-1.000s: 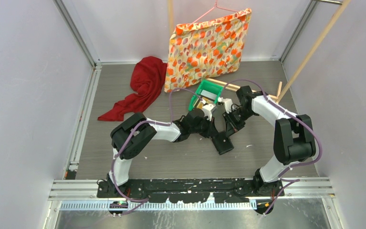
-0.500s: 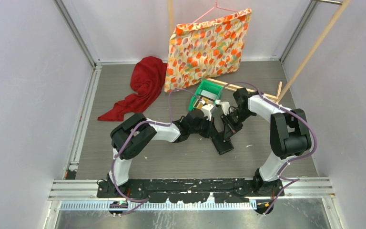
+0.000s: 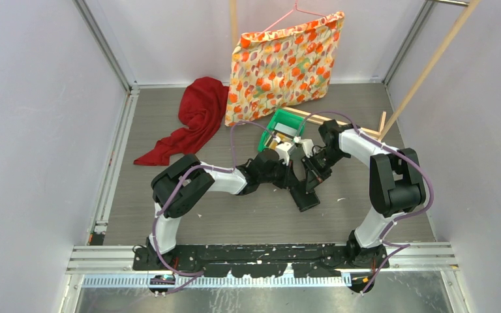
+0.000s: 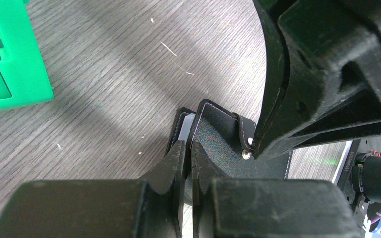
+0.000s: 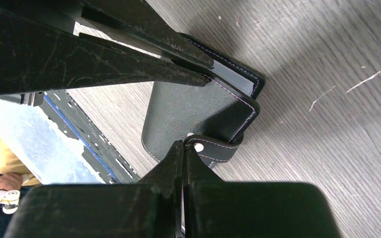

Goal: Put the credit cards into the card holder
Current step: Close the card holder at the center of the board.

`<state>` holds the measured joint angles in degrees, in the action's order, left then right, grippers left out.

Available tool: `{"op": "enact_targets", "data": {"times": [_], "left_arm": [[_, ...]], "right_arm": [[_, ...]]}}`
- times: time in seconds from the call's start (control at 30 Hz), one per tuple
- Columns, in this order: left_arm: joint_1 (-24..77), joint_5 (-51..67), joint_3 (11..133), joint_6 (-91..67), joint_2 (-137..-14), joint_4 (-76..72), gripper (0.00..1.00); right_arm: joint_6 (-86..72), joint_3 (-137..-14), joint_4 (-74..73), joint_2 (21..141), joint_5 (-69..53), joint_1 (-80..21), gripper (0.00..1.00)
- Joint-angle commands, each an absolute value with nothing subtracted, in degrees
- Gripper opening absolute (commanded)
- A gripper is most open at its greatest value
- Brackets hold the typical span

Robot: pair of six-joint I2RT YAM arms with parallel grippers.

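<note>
card holder [image 4: 225,151]: black, on the grey wood-grain table [image 4: 109,74], between my two grippers and near the green tray [image 4: 15,74] but apart from it. Its covers are slightly parted at one end, with pale pages showing in the gap.
left gripper [image 4: 187,148]: mine, pinched on the upper cover's edge, one finger on either side of the stitched rim.
right gripper [image 5: 183,148]: mine, fingers pressed together, tips right at the snap tab [image 5: 218,148] beside its metal stud. I cannot tell whether they nip the tab.
snap tab: curls round the upper cover's corner, stud facing out.
</note>
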<state>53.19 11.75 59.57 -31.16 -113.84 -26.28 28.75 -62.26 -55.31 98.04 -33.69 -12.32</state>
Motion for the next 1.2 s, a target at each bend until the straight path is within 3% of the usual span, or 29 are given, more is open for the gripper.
{"op": "enact_targets", "data": {"times": [0.0,0.87,1.0,1.17], "left_arm": [[53.26,9.28,57.85,-30.13,-113.85,-22.08,0.0],[53.26,9.66,57.46,-30.18,-113.63,-22.94,0.0],[52.96,9.9,56.4,-30.91,-112.98,-24.16,0.0],[52.95,9.65,54.39,-35.97,-113.08,-27.32,0.0]], "right_arm": [[30.37,-63.89,-58.31,96.7,-37.91,-13.01,0.01],[32.64,-65.23,-60.36,97.01,-38.51,-14.74,0.02],[37.03,-65.49,-63.02,91.18,-41.45,-12.98,0.18],[30.22,-59.91,-52.88,83.18,-32.87,-10.16,0.45]]}}
